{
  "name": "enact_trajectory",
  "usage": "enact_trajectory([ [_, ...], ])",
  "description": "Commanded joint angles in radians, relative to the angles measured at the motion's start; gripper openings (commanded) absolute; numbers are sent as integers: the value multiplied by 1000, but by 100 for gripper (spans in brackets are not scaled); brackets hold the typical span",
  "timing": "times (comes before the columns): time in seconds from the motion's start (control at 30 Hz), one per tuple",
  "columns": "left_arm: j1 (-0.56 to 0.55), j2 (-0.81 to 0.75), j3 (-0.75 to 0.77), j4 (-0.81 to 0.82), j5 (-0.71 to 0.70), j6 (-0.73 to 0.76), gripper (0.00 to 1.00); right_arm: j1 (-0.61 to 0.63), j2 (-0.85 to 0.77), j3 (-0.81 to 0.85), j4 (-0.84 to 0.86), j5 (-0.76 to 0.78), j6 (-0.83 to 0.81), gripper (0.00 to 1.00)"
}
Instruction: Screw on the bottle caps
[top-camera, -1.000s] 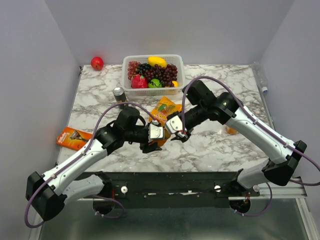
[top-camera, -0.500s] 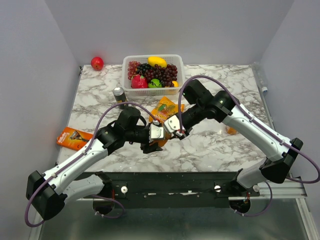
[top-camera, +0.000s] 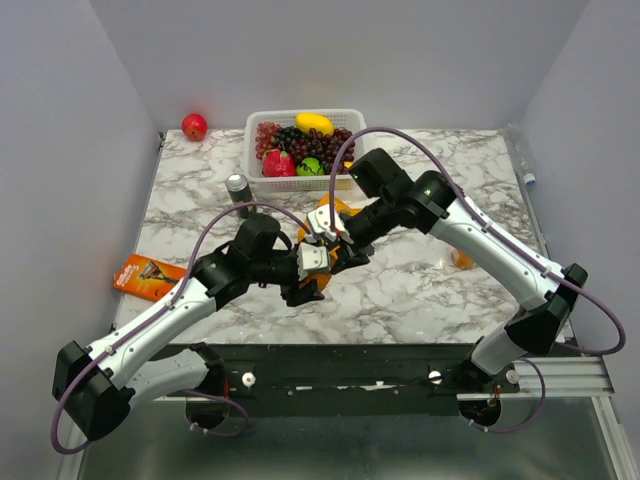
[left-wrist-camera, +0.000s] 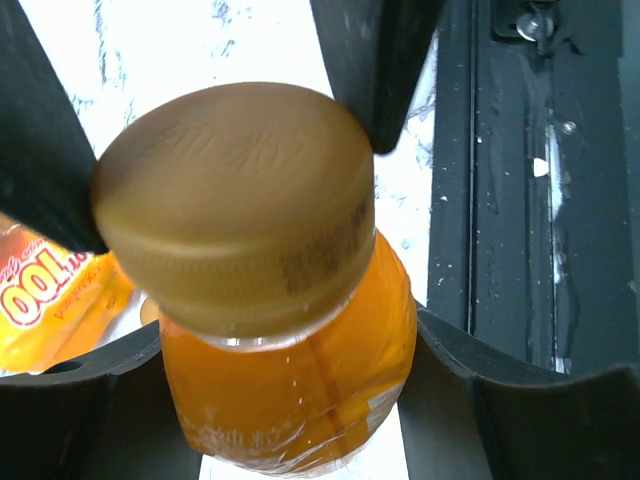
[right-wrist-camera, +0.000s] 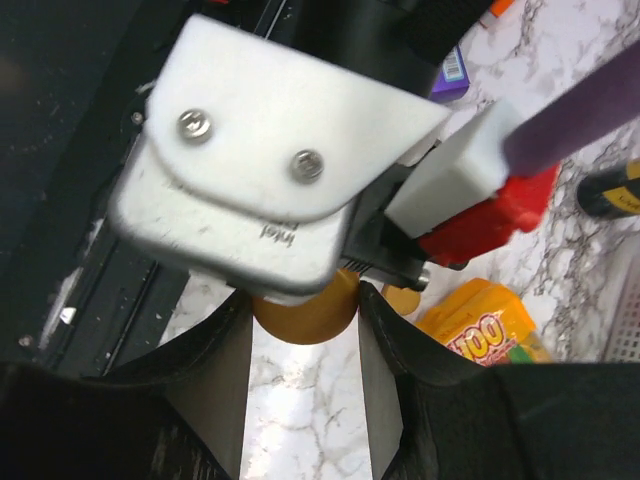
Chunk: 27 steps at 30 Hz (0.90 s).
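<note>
"Nearest first: what's in the left gripper?"
"An orange bottle, clamped round its body over the near part of the counter. A golden cap, blurred, sits on its neck."
"And the right gripper?"
"Closed on that cap, a finger on each side."
"Behind them?"
"An orange packet, then a dark can, then the fruit basket."

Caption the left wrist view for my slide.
Left gripper holds a juice bottle while right gripper pinches its golden cap.
</note>
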Motion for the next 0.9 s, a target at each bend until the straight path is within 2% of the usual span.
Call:
enact_trajectory([
  [0.0, -3, -21, 3, 195, -112, -63, 0, -3, 60, 28, 22, 7, 234, 21],
  [0.37, -3, -28, -11, 199, -141, -77, 0, -17, 55, 22, 30, 42, 268, 18],
  [0.4, -3, -30, -11, 191, -149, -74, 9, -29, 53, 22, 28, 43, 273, 17],
  [0.43, -1, -31, -14, 186, -158, -72, 25, -36, 52, 22, 13, 47, 274, 17],
  [0.47, -1, -39, -20, 186, -173, -72, 42, -40, 52, 22, 1, 53, 271, 15],
  [0.5, -1, -43, -35, 191, -204, -80, 69, -49, 49, 28, -18, 59, 263, 15],
  [0.57, -1, -62, -69, 220, -247, -87, 99, -62, 38, 37, -73, 98, 242, 14],
  [0.7, 6, -70, -115, 231, -350, -66, 99, -123, 12, 28, -141, 187, 222, 13],
  [0.87, 39, -94, -153, 196, -397, -5, 99, -241, 41, 48, -167, 303, 214, 12],
])
